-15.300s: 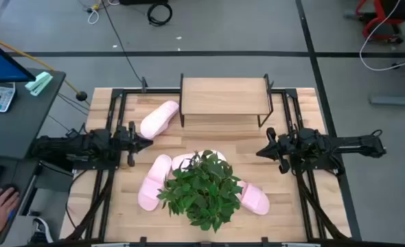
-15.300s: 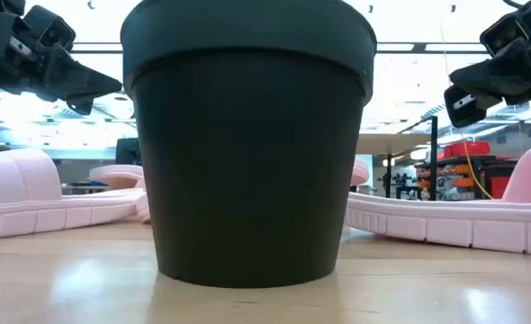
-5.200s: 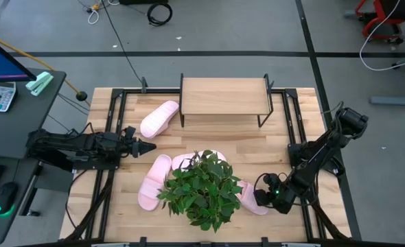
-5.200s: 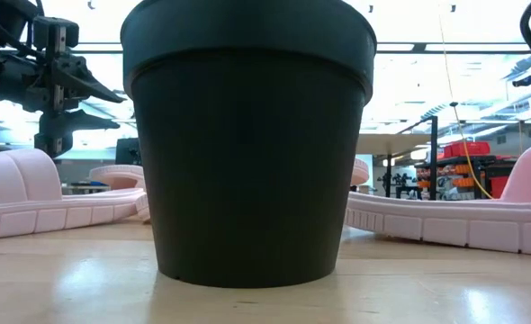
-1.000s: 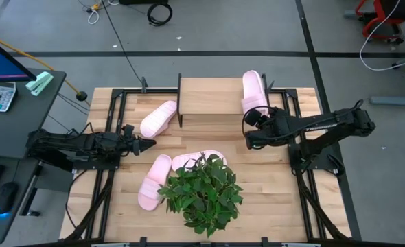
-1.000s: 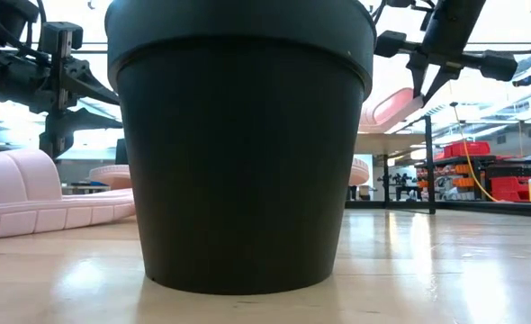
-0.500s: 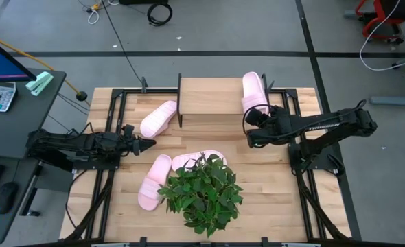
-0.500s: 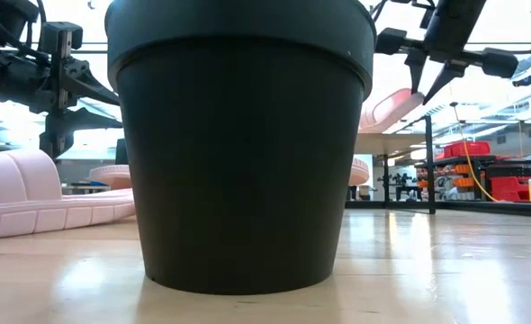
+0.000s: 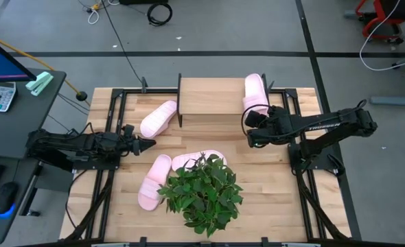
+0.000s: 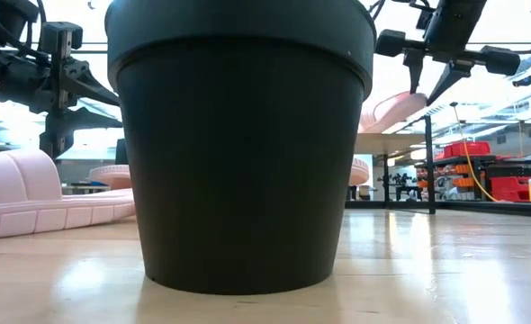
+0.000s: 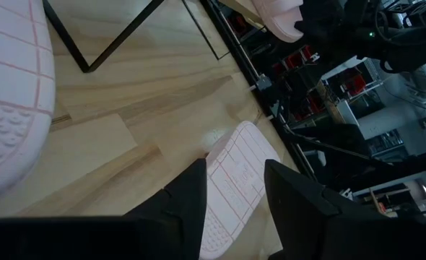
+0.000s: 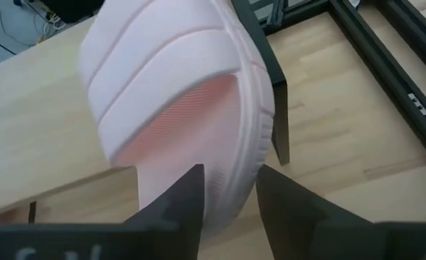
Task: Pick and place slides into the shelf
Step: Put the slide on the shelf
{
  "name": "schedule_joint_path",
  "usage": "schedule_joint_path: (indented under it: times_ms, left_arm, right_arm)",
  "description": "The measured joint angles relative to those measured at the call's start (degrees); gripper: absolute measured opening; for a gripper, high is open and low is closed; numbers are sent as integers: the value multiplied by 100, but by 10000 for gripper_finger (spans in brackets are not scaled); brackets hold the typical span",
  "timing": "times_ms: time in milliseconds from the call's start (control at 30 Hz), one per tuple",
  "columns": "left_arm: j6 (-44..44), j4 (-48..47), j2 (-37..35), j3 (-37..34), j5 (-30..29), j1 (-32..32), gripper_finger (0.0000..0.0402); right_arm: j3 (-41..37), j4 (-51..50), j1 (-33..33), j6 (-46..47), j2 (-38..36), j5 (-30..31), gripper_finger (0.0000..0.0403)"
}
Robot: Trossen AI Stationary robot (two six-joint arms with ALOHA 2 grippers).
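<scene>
One pale pink slide [image 9: 255, 92] lies on the right end of the shelf [image 9: 216, 96]. Its near end sticks out over the shelf's near edge [image 12: 177, 87]. My right gripper [image 9: 254, 118] is open just in front of it, one finger on each side of that near end [image 10: 425, 85]. A second slide [image 9: 159, 118] lies on the table left of the shelf. Two more slides [image 9: 154, 182] [image 9: 195, 160] lie beside the plant. My left gripper [image 9: 149, 144] hovers open over the table, just in front of the second slide. My right gripper comes at the slide on the shelf from the table's near side. Its open fingers [image 12: 188, 191] stand on either side of the slide's near end [image 12: 231, 170]. I cannot tell whether they touch it. The slide lies on the shelf top.
A leafy plant [image 9: 202, 192] in a big black pot [image 10: 238, 144] stands at the table's near middle and blocks much of the low view. Black frame rails [image 9: 295, 147] run along both sides of the table. The shelf top left of the slide is bare wood.
In the low view my right gripper's fingers have spread apart and let go of the slide. The slide stays on the right end of the shelf top. The left arm has turned its gripper and opened it partway.
</scene>
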Motion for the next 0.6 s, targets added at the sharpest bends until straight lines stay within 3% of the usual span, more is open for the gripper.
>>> schedule_joint_path:
  times_ms: [600]
  left_arm:
    - [-2,0,0,-2,0,-1,146]
  right_arm:
    - [0,150,0,-398,0,-262,247]
